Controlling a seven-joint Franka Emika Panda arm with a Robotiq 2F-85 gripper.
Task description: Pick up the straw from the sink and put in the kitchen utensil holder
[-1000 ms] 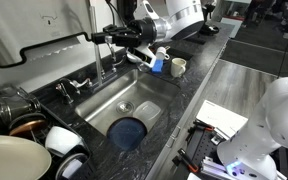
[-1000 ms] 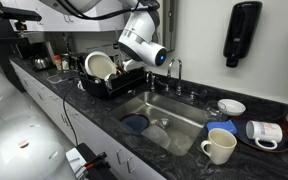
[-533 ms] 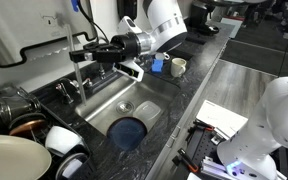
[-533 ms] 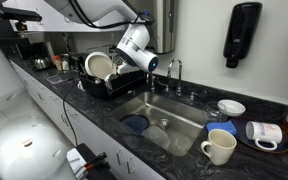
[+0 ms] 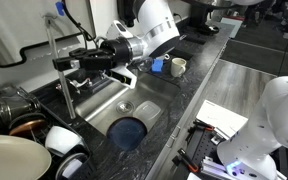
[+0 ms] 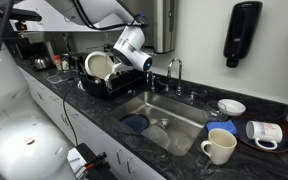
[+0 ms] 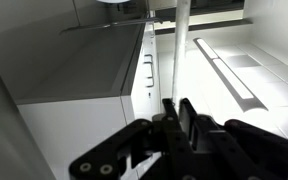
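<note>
White plastic runs up the middle of the wrist view: that is the straw (image 7: 181,45), rising from between the black fingertips of the gripper (image 7: 177,108), and we see the jaws pinched narrow on it. Only this view gives us the grip close up, with pale wall and cabinet faces behind it.

In an exterior view the gripper (image 5: 64,62) reaches out sideways from the white arm (image 5: 149,25). The straw (image 5: 51,38) stands near upright through it, long above and below the jaws. Its lower end hangs by the dish-rack end of the sink (image 5: 102,100), clear of the basin.

In an exterior view from along the counter, the arm (image 6: 132,48) turns its back on us. The wrist hides the fingers, and we cannot pick out the straw there. That view does give us the black dish rack (image 6: 109,88) just beside the sink (image 6: 179,110), the curved faucet (image 6: 174,72), and a black dispenser (image 6: 242,35) on the wall.

Now the containers. The sink holds a round blue item (image 5: 129,131) on its floor, and we see it in both exterior views (image 6: 134,124). The dish rack carries a pale dish (image 6: 99,66) set on edge. On the dark stone a cream mug (image 6: 219,147) stands upright, with a blue sponge (image 6: 222,127) just behind it. A white mug (image 6: 264,132) lies on its side nearby. Past the sink a small mug (image 5: 177,67) stands beside a blue object (image 5: 157,66), and we cannot see into either. At the near end sits a big pale bowl (image 5: 9,160).
</note>
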